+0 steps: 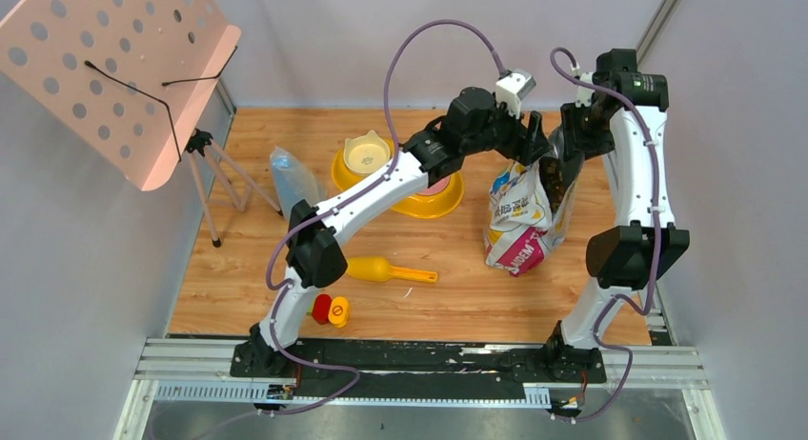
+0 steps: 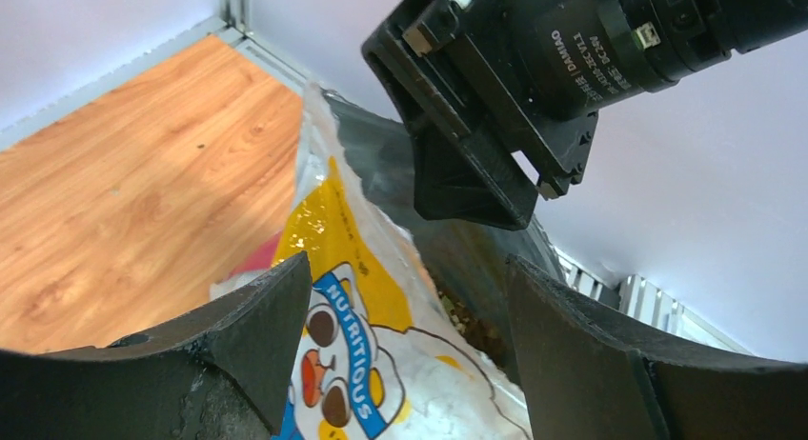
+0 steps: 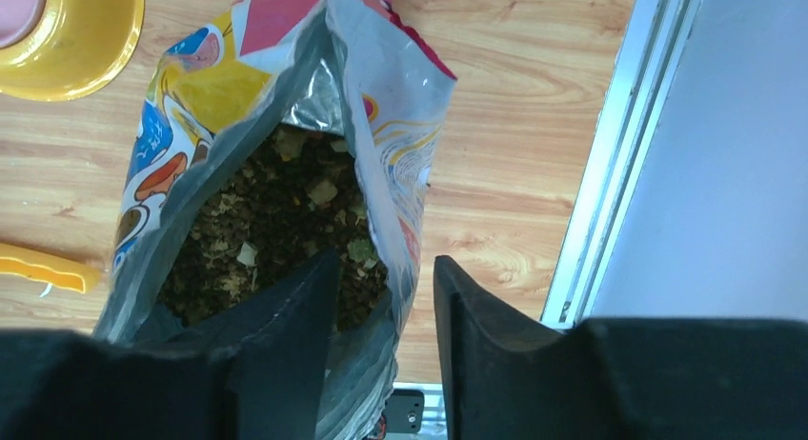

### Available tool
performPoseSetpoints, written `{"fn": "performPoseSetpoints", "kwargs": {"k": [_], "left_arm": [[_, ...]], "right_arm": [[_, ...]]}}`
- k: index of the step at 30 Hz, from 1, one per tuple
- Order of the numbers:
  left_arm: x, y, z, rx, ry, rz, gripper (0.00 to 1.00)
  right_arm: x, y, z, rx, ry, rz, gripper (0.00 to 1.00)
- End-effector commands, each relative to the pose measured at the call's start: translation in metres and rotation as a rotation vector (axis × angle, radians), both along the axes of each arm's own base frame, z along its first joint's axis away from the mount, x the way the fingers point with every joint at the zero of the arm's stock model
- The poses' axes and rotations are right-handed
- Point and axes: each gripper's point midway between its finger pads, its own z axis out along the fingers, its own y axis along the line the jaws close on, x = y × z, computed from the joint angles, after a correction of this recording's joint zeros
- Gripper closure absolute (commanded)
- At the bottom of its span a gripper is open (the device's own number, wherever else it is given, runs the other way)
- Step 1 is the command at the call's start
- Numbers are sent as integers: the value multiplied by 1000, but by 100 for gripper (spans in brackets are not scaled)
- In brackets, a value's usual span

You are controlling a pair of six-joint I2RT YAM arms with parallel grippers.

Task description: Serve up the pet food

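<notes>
The pet food [image 3: 276,211] was lots of tiny dark brown bits with a few pale flakes. It sat deep inside the open bag [image 3: 181,97] on the table [image 3: 505,126]. The right fingers [image 3: 305,335] stood apart across the bag's wall, with the food at their 11 o'clock. The left fingers [image 2: 267,326] were spread wide around the bag's other edge.

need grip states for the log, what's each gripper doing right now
left gripper: open, fingers on either side of the food bag rim.
right gripper: open, the bag's side wall between its fingers, not clamped.
</notes>
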Motion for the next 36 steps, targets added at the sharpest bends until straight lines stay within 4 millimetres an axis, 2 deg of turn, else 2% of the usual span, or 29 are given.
{"fn": "performPoseSetpoints", "kwargs": {"k": [1,4,7,9,10,11,12,13,14,16,18,21,23,24,25,27,30,33,36], "left_arm": [[-22,-3,33,-57,-4,10,18],[-20,2,0,45,52,88,22],[-21,12,-33,139,127,137,27],[-24,18,-40,169,148,149,38],[-23,20,-38,173,145,155,46],[-24,22,-35,179,141,156,51],[-22,24,-32,186,124,158,61],[-21,26,-25,183,109,158,67],[-17,30,-21,187,85,160,80],[-3,42,-5,187,32,208,98],[12,56,15,175,-26,259,100],[38,88,57,146,-144,356,100],[50,110,81,130,-208,420,100],[52,117,88,129,-229,442,100],[53,124,98,130,-260,452,100],[50,128,101,140,-271,442,100],[39,119,84,164,-225,367,100],[32,107,65,167,-172,314,100],[27,91,57,125,-124,263,100]], "right_arm": [[-22,1,16,11,-7,-56,54],[-33,2,7,18,33,-76,47],[-44,4,-2,29,73,-89,51],[-49,4,-6,33,91,-101,61],[-52,4,-6,31,94,-103,68],[-53,4,-6,30,92,-105,77],[-52,4,-3,30,83,-106,87],[-49,-3,1,-1,67,-121,97],[-45,-8,8,-14,43,-132,100],[-25,-27,36,-61,-73,-180,100],[-3,-55,78,-134,-240,-231,100],[14,-76,142,-247,-462,-212,100],[15,-87,170,-334,-555,-201,100],[15,-89,176,-364,-580,-189,100],[13,-89,178,-379,-594,-173,100],[11,-85,172,-372,-589,-147,100],[9,-68,144,-296,-518,-94,100],[7,-43,119,-176,-445,-40,100],[9,-26,102,-73,-394,-20,100]]}}
